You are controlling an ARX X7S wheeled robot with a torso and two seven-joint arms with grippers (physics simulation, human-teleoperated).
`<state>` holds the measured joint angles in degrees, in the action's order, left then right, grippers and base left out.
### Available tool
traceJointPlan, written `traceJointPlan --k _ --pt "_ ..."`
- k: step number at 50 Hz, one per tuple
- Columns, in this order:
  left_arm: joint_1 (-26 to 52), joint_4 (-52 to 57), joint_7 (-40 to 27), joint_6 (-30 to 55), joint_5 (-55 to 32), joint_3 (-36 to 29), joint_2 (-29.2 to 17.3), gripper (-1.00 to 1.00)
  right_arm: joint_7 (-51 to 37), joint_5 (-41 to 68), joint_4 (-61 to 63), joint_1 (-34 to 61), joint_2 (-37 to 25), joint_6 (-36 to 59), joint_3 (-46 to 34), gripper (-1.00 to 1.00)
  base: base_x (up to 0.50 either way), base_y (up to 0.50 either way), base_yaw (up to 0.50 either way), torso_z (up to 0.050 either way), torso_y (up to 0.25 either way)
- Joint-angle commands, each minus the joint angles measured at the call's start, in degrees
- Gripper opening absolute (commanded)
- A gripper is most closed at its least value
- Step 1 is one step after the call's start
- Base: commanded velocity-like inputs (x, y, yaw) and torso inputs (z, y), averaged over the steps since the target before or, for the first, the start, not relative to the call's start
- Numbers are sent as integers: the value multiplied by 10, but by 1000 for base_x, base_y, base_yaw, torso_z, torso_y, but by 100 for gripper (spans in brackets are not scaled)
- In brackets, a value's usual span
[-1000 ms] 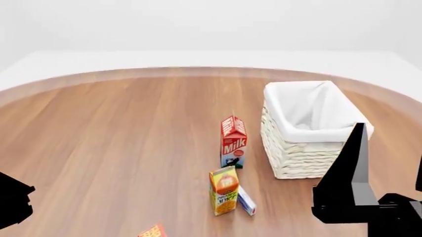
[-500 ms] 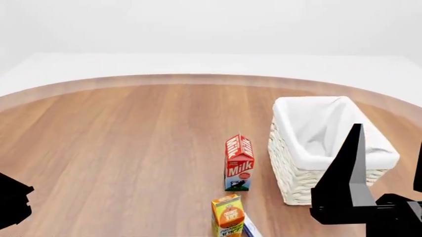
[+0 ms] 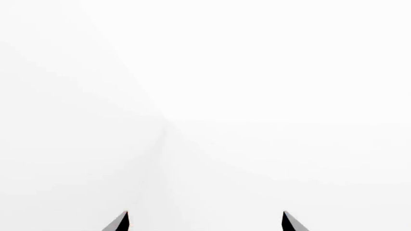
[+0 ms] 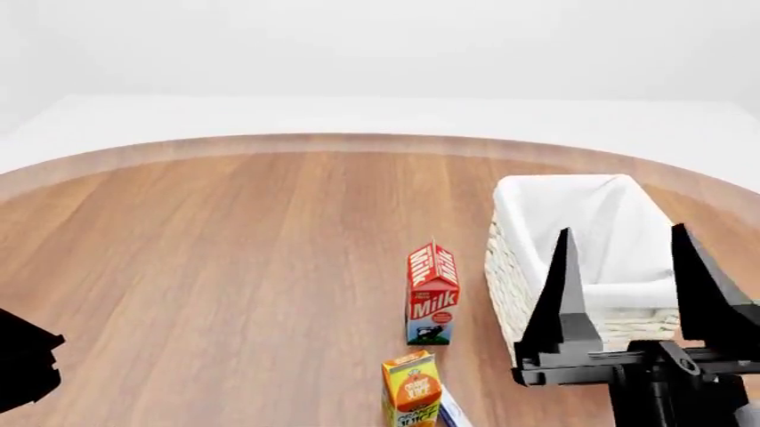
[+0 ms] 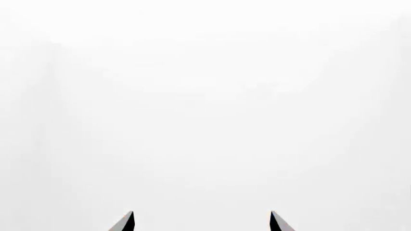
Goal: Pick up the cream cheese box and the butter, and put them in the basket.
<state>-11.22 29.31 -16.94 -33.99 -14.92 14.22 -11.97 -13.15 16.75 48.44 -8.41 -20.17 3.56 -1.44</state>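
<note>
Round wooden floor [image 4: 214,258], plain white walls [image 4: 380,44]

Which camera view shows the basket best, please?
The head view: the basket stands on the wooden floor, its white liner visible, partly behind the right end effector. Both wrist views show only blank white, no basket.

Head view: my black right gripper [image 4: 627,245] hides the near wall of the white woven wicker basket [image 4: 535,200]. Orange juice carton [image 4: 412,391] cut off at the bottom edge. Small white-and-blue box [image 4: 450,414] behind it, only a sliver showing. Left arm cut off at the frame edge. Both wrist views: fingertips only.
</note>
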Motion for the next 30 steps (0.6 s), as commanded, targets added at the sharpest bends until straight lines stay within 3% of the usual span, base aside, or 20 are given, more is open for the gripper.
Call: traceJointPlan --k 1,6,13,23,30 --pt "-3 -1 14 -6 10 10 8 100 -37 21 88 29 -25 241 -23 100 0 0 0 0 0" --pt "-2 -2 13 -5 12 6 8 100 -59 171 113 62 -42 356 14 100 0 0 0 0 0" --pt "-1 -2 11 -5 16 3 6 100 -138 342 104 101 -77 446 50 100 0 0 0 0 0" --pt "-2 -3 9 -5 17 -1 4 100 -280 615 45 150 -102 499 110 100 0 0 0 0 0" --pt "-2 0 6 -2 19 -3 2 100 -328 681 23 174 -125 513 103 100 0 0 0 0 0"
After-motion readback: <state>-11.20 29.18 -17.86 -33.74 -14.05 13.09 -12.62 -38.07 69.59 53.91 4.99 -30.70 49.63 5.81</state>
